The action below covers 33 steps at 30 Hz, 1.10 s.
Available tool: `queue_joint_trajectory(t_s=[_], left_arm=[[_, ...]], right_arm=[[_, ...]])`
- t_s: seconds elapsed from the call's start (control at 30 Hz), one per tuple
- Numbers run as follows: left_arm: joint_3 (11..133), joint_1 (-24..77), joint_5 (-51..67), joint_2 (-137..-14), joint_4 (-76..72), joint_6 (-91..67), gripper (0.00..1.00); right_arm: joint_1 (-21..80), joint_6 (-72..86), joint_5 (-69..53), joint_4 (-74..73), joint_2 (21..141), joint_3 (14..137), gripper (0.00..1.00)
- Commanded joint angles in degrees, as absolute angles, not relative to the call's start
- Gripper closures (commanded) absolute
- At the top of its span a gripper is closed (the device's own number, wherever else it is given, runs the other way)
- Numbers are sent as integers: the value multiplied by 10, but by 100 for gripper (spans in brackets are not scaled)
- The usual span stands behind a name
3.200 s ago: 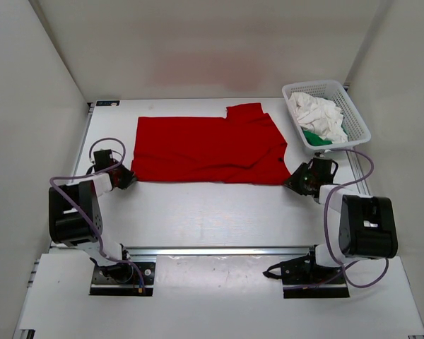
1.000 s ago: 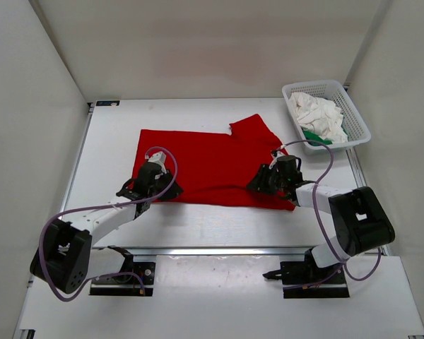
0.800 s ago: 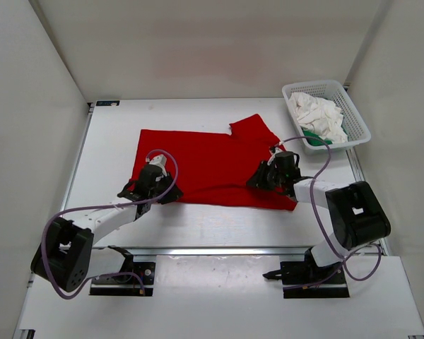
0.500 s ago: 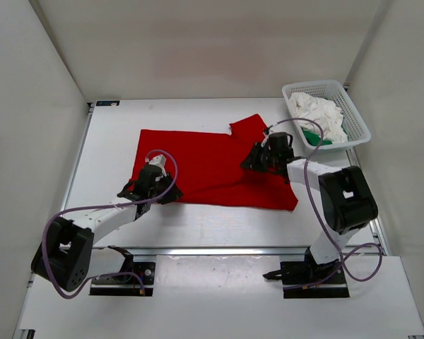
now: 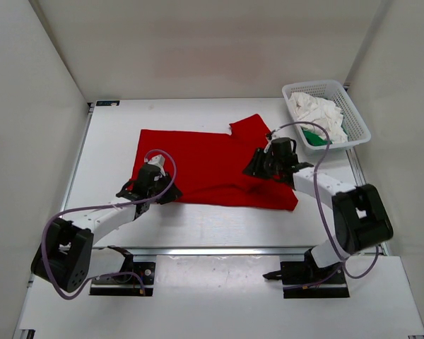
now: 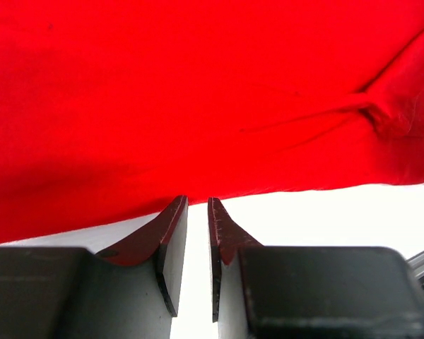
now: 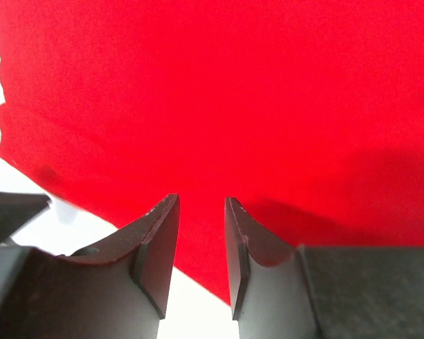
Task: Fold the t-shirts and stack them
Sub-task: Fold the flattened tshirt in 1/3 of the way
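My left gripper, fingers a sliver apart and empty, meets the near hem of the red t-shirt, which lies lengthwise parallel to the table's near edge; my right gripper, slightly parted and empty, hovers over its right end

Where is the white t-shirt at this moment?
In the top view, the white t-shirt lies bunched in the mesh basket at the far right corner of the table, over the green t-shirt, beyond the red t-shirt.
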State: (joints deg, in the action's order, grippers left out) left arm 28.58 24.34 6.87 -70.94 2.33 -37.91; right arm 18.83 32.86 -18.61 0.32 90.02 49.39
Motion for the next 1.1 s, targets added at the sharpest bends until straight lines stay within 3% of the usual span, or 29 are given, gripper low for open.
queue_joint_trajectory(t_s=[0.0,0.2,0.7,0.8,0.97,1.07], left_arm=[[298,243,67,-687,30,-370,71],[294,253,64,-688,19,-375,71],[283,246,69,-683,17,-376,70],[285,242,67,-685,14,-375,70],[287,243,72,-689,17,-376,70],[288,240,75,-693,11,-380,70]], right_arm=[[199,305,-119,-21,821,434,69],[200,331,-138,26,751,338,63],[185,330,-221,121,886,373,61],[188,336,-227,127,889,375,67],[192,342,-233,105,898,409,88],[196,338,-220,77,920,447,94]])
